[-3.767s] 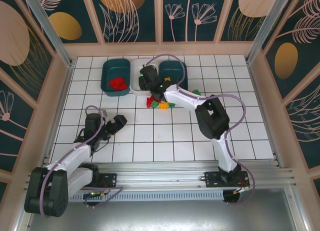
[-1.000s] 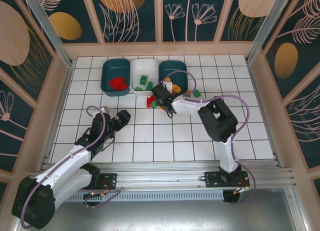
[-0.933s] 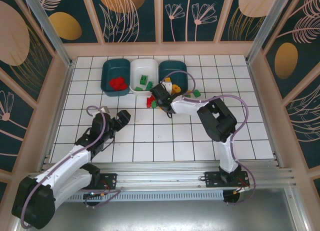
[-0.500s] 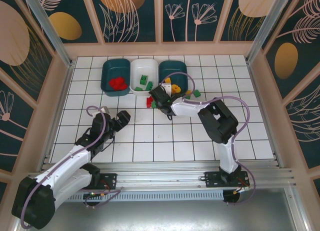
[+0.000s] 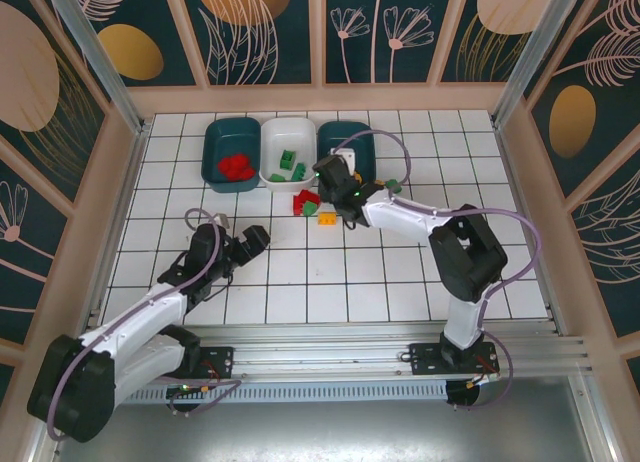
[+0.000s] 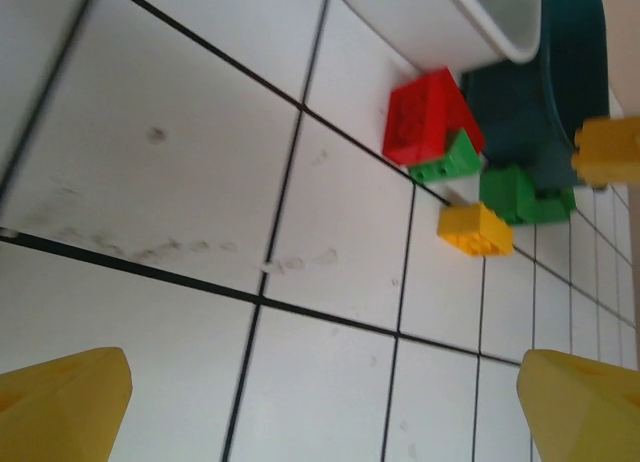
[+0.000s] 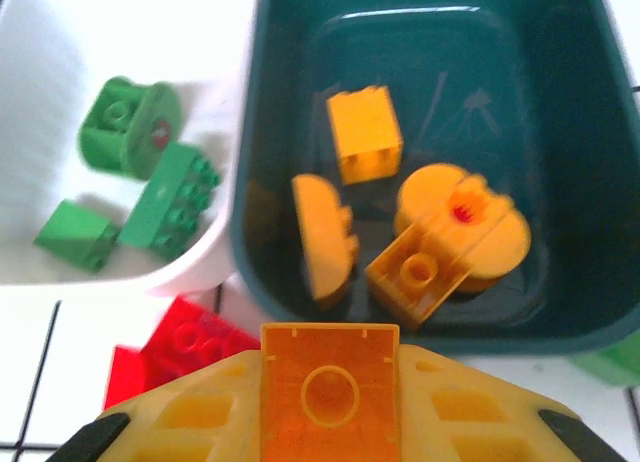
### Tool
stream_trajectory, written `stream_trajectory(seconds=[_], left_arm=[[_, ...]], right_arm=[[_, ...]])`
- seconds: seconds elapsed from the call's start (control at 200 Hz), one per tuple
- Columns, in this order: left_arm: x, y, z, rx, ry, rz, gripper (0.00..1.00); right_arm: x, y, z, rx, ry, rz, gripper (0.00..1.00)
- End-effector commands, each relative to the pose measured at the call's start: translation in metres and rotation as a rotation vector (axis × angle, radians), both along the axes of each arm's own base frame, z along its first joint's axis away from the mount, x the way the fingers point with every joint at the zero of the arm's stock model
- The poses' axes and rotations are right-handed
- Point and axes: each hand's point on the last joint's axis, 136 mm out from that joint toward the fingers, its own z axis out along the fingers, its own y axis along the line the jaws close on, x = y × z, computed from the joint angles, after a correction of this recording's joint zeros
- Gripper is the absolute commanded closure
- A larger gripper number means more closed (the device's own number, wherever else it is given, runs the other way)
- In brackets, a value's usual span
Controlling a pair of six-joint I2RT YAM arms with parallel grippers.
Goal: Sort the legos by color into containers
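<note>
White square tiles with dark grout cover the table (image 5: pixel 500 272), boxed in by teal wall panels (image 5: pixel 60 92) painted with pale leaves and gold discs. At the far edge stands the white container (image 5: pixel 300 134), the landmark for everything else.

The right arm (image 5: pixel 450 242) reaches from well on the near side of the white container up to its right-hand neighbour. The left arm (image 5: pixel 150 312) lies low, near-left of the white container and well apart from it.

A dark teal container sits close on either side. The left teal container (image 5: pixel 225 137) holds red legos (image 5: pixel 236 167). The right teal container (image 5: pixel 360 150) holds four orange-yellow legos (image 7: pixel 365 132). The white container itself holds green legos (image 5: pixel 287 160).

The right gripper (image 5: pixel 325 170) hangs just right of the white container, over the near rim of the right teal container. Its jaws are closed on an orange-yellow brick (image 7: pixel 330 372), whose hollow underside faces the wrist camera. The left gripper (image 5: pixel 255 240) has its jaws spread wide with nothing between them, its yellow fingertips (image 6: pixel 70 402) above bare tile.

Loose legos lie just near-right of the white container's near corner. A red brick (image 6: pixel 425 117) touches a green brick (image 6: pixel 450 160), and a yellow brick (image 6: pixel 475 229) lies slightly nearer, apart from them. Another green piece (image 5: pixel 393 187) lies farther right, past the right teal container.
</note>
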Motion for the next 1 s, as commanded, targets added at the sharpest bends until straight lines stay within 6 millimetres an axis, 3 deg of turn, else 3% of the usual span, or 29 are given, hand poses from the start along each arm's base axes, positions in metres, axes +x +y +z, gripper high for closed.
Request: stream_trajectory(seconds=[0.0,0.195,0.245,0.265,0.415,0.591,0.666,0.831,0.996], left_arm=[[0.002,-0.037,0.022,-0.078,-0.059,-0.168,0.01],[0.005,-0.079,0.031,-0.081,-0.081,-0.282,0.01],[0.008,-0.083,0.031,-0.076,-0.079,-0.29,0.01],[0.009,-0.084,0.031,-0.074,-0.077,-0.29,0.02],[0.012,-0.082,0.026,-0.032,-0.067,-0.29,0.01],[0.011,-0.074,0.019,0.023,-0.055,-0.274,0.02],[0.013,-0.07,0.021,0.055,-0.056,-0.266,0.01],[0.017,-0.061,0.036,0.099,-0.099,-0.237,0.01],[0.021,-0.047,0.055,0.137,-0.161,-0.18,0.01]], right_arm=[[0.037,-0.015,0.023,0.044,-0.061,-0.007,0.77],[0.079,-0.035,0.014,0.039,-0.059,-0.068,0.77],[0.085,-0.029,0.011,0.038,-0.044,-0.052,0.76],[0.095,-0.041,0.009,0.034,-0.039,-0.075,0.77],[0.113,-0.041,0.0,-0.002,-0.016,-0.067,0.76],[0.118,-0.041,-0.006,0.003,0.005,-0.061,0.73],[0.117,-0.041,-0.004,0.001,0.006,-0.055,0.66],[0.112,-0.044,0.015,-0.004,-0.019,-0.046,0.49],[0.091,-0.051,0.044,0.004,-0.066,-0.034,0.45]])
